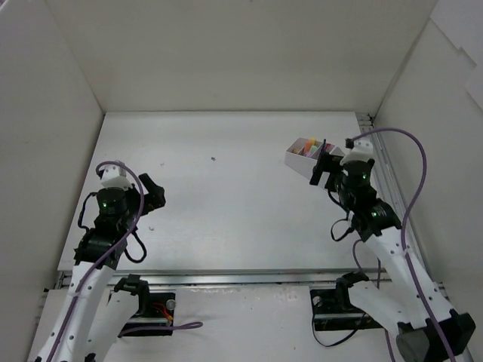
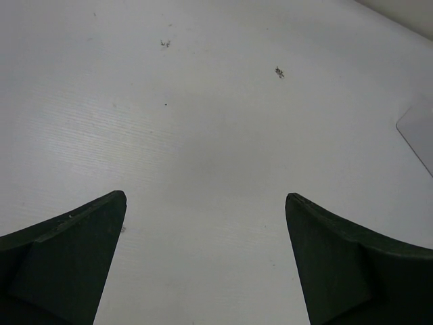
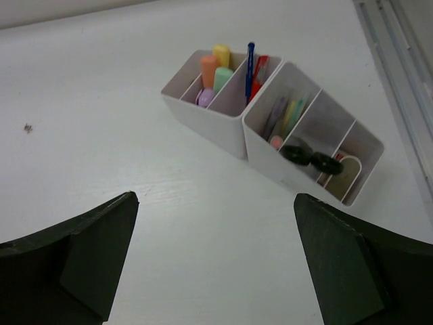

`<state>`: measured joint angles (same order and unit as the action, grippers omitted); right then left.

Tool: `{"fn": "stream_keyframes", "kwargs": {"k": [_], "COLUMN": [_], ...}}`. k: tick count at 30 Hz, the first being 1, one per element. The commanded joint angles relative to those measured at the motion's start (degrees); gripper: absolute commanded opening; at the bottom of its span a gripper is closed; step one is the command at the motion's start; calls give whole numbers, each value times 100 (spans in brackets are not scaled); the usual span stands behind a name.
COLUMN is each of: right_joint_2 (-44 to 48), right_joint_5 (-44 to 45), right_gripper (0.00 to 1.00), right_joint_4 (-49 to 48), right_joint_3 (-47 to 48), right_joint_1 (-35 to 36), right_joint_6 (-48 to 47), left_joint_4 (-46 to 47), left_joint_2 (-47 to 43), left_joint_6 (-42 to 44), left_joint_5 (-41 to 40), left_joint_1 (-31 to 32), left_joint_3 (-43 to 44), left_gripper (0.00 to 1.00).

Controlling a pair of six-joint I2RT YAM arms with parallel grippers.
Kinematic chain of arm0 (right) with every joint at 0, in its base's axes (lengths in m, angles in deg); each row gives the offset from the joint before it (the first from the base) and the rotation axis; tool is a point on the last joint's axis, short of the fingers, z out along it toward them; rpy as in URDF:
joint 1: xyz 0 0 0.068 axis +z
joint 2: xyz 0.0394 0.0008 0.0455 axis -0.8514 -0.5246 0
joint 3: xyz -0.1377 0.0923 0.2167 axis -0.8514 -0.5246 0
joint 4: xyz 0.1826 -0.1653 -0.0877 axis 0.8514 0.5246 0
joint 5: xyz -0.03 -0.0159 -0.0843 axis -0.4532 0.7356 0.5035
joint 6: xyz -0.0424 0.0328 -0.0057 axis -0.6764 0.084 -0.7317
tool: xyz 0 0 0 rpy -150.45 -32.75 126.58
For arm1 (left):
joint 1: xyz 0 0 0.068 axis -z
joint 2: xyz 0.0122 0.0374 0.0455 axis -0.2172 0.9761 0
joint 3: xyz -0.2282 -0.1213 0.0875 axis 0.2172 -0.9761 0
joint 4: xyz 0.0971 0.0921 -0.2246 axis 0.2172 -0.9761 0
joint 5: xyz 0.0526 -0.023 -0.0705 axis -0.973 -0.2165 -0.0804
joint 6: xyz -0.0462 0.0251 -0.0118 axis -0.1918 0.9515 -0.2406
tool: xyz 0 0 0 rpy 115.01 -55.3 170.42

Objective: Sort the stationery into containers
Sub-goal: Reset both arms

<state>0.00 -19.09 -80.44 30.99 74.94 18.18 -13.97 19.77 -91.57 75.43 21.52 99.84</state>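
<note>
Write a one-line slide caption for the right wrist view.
Open right gripper faces two white divided containers holding markers, pens and scissors.

Looks like a robotics lab test cell. White bench [image 1: 226,196] boxed in by bare white panels [image 1: 226,53] on three sides. Left arm [image 1: 106,226] and right arm [image 1: 396,253] mounted at its near edge, purple cable [image 1: 423,170] looped loose, metal rail [image 3: 382,34] along its right edge.

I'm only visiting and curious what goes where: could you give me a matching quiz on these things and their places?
1 orange plastic marker
2 thin blue pen
3 black-handled scissors
4 left hand

A above the white table, open
B beside a red pen
C in the white plastic box nearest the metal rail
D beside a yellow marker

Pairs: 1-D, 2-B, 3-C, 4-A
</note>
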Motion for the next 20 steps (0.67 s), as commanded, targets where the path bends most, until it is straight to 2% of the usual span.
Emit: {"fn": "stream_keyframes", "kwargs": {"k": [1,3,6,11,20], "right_joint_2": [741,1173,1446,1306,1455], "right_joint_5": [-661,-977,-944,-1268,-1146], "right_gripper": [98,98,98,98,98], "right_joint_4": [-288,-279,-279,-385,-700], "right_joint_3": [-510,-836,-1083,-1417,-1707], "right_joint_1": [38,21,38,21,12], "right_joint_6": [438,439,421,447,614], "left_joint_4": [103,60,-11,15,-116], "left_joint_2": [-370,-529,-758,-960,-1118], "left_joint_6": [-306,-402,-526,-517,-579], "left_joint_5": [-370,-405,-441,-178,-265], "left_joint_1": [-36,-89,-89,-89,-89], "left_joint_3": [-57,-154,-294,-453,-479], "left_gripper": [99,100,99,99,99]}}
